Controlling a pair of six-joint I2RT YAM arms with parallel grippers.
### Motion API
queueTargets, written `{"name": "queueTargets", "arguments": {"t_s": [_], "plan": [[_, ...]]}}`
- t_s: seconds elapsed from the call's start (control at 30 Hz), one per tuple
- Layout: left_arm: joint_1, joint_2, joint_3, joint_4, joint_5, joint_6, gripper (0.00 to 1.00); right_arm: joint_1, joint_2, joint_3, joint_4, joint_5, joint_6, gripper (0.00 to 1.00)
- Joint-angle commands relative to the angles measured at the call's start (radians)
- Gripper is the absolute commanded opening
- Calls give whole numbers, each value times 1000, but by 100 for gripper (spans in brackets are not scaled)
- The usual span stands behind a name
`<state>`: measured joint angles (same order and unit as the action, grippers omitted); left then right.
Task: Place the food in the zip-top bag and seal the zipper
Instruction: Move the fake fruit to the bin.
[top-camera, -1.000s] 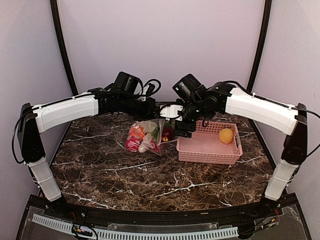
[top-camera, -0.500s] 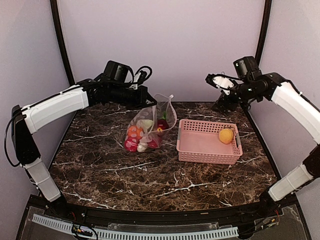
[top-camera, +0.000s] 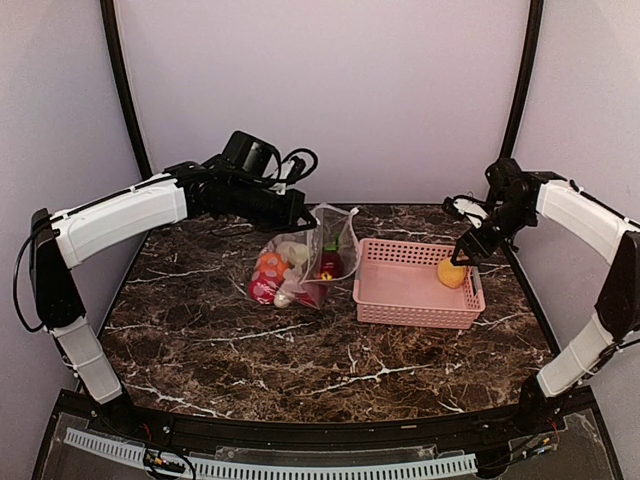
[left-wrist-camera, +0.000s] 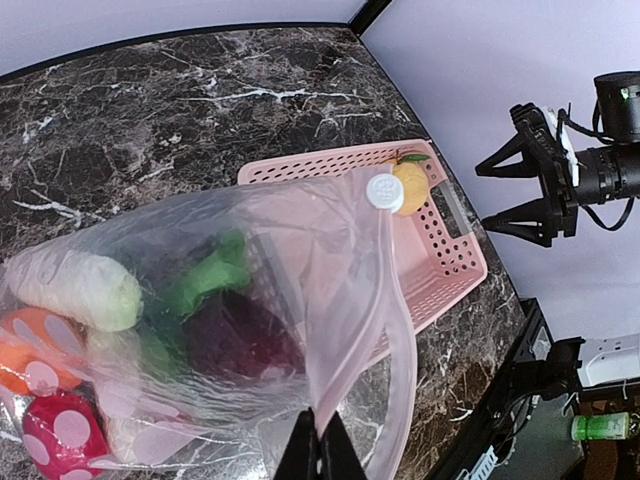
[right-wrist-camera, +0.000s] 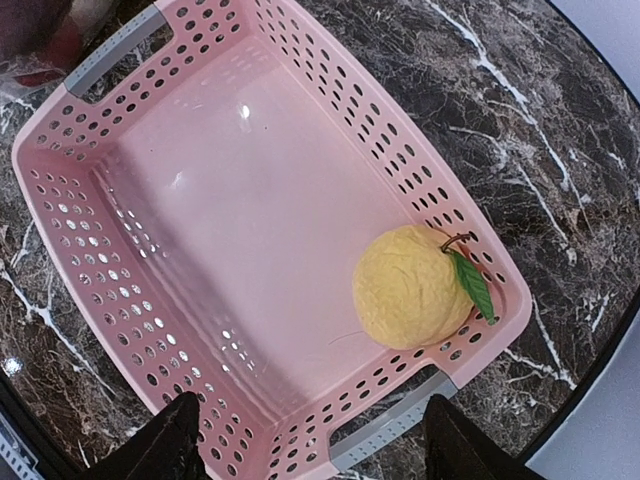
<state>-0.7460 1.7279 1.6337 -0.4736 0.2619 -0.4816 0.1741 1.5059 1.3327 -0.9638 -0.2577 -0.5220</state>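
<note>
One yellow fruit (right-wrist-camera: 410, 288) sits in basket (right-wrist-camera: 250, 180); leaf (right-wrist-camera: 472, 284) seemingly shows wrist-side only.

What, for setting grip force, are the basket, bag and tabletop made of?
The basket looks like rigid, slightly glossy pink plastic with moulded holes. The zip-top bag is thin clear film, creased and shiny. The tabletop looks like polished white-veined marble, possibly laminate.

White-shelled left arm (top-camera: 120, 216) and right arm (top-camera: 580, 212), black joints, looped black cables, apparently black jaws.
</note>
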Motion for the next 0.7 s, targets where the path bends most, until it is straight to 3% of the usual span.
{"name": "queueTargets", "arguments": {"t_s": [0.0,0.47,0.67], "plan": [[-10,-22,-15,-60,-64,63,1,-11,48,-9,0,2,17,73],[-10,-87,-8,-62,-134,118,1,-16,194,-18,97,130,58,73],[-10,-50,9,-77,-90,104,1,-3,287,-18,171,163,58,68]]}}
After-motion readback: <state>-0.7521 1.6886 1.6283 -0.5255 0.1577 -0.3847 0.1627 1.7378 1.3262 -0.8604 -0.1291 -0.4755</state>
